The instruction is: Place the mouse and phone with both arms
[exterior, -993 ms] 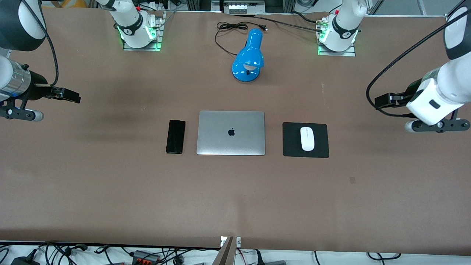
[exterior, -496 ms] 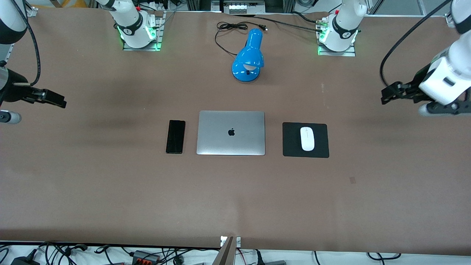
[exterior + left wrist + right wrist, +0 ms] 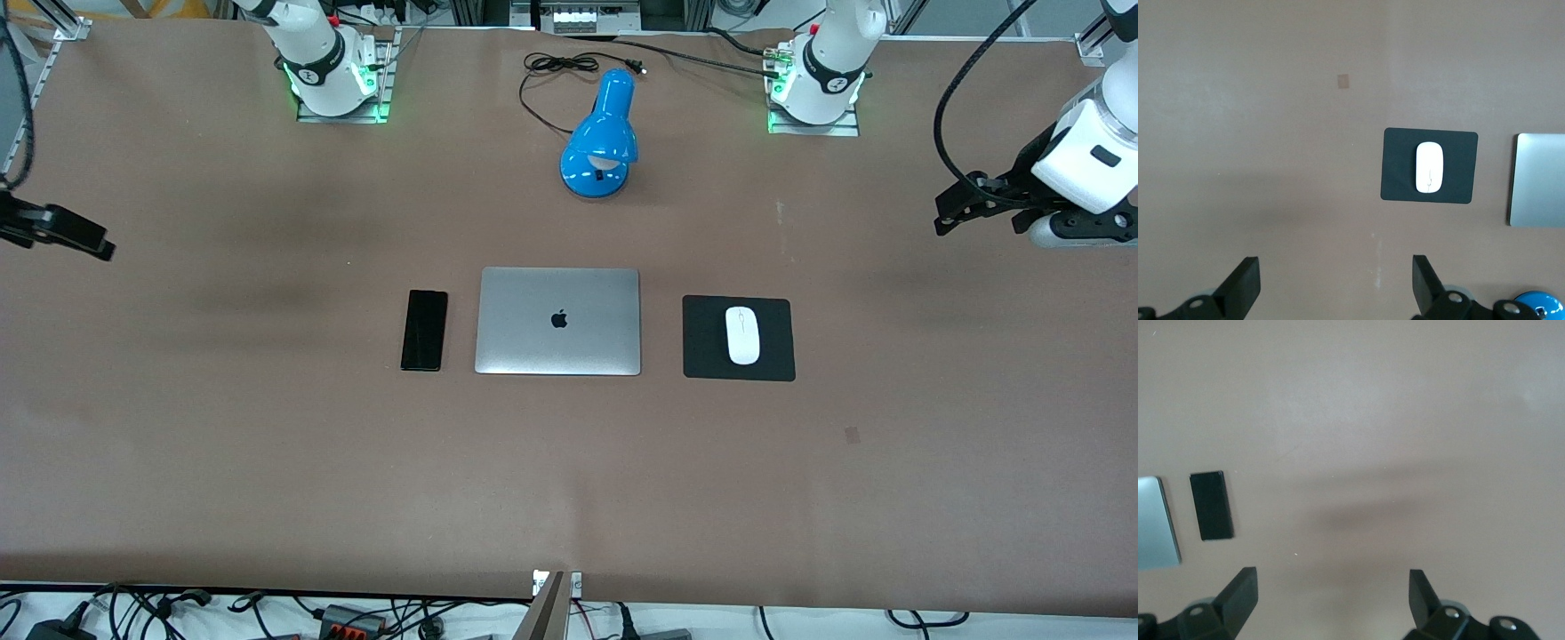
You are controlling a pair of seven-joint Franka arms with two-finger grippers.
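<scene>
Since the earlier frames both arms have drawn outward toward the table ends. In the front view the right gripper [image 3: 76, 233] and left gripper [image 3: 960, 206] hang over bare brown table [image 3: 569, 480]; the slim glossy phone [image 3: 424, 330] lies beside the silver laptop [image 3: 558, 321], toward the right arm's end, the smooth oval mouse [image 3: 742, 335] on a matte black pad [image 3: 702, 342]. In the left wrist view, the fingers [image 3: 1425, 280] are spread wide, empty. In the right wrist view, the fingers [image 3: 1241, 590] likewise gape, holding nothing, phone [image 3: 1212, 505] well apart.
</scene>
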